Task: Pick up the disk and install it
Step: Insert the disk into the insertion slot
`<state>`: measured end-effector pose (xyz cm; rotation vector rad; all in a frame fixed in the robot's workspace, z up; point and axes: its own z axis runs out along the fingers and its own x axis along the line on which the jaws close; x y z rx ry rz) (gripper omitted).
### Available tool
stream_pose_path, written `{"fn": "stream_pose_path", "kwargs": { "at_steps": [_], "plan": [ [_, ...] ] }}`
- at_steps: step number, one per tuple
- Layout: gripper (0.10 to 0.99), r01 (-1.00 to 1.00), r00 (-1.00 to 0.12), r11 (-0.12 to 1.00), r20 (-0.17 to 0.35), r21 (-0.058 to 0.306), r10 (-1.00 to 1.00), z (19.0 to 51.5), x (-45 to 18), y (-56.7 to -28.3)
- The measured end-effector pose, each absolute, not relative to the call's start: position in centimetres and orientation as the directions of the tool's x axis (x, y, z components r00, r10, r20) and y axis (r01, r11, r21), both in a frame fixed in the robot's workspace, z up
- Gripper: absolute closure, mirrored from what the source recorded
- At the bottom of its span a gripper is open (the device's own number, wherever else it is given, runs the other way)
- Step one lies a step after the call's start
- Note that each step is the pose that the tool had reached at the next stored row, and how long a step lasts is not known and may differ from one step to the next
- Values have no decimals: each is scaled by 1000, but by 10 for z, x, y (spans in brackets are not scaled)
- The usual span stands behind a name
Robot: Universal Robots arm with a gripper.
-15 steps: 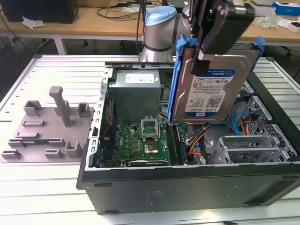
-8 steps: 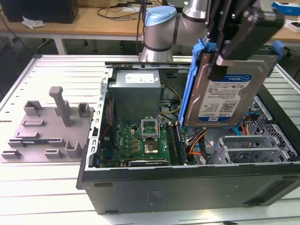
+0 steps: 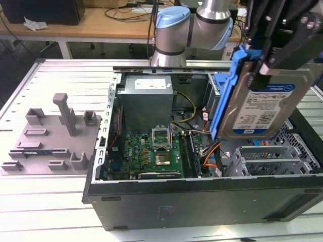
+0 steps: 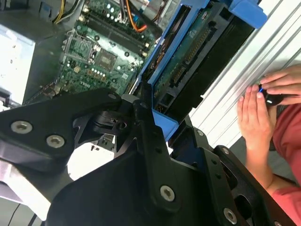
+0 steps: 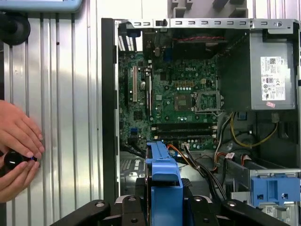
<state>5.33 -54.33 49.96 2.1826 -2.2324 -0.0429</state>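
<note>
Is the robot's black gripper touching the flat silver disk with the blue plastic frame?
Touching. In the exterior view the black gripper clamps the top edge of the silver, blue-framed disk, holding it up above the open computer case.

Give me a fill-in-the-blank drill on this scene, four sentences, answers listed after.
The hand is ____ on the disk.
The plastic bracket framing the disk is ____.
The disk hangs over the computer case, whose side is ____.
The grey fixture plate lies at the exterior view's ____ of the case.
Missing words: shut; blue; open; left.
</note>
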Motion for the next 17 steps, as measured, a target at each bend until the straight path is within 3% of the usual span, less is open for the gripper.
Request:
{"fn": "stream_pose_path", "kwargs": {
  "at_steps": [17],
  "plan": [
    [718,-999,-23,22,-5,34,-1000,493,99,-543]
  ]
}}
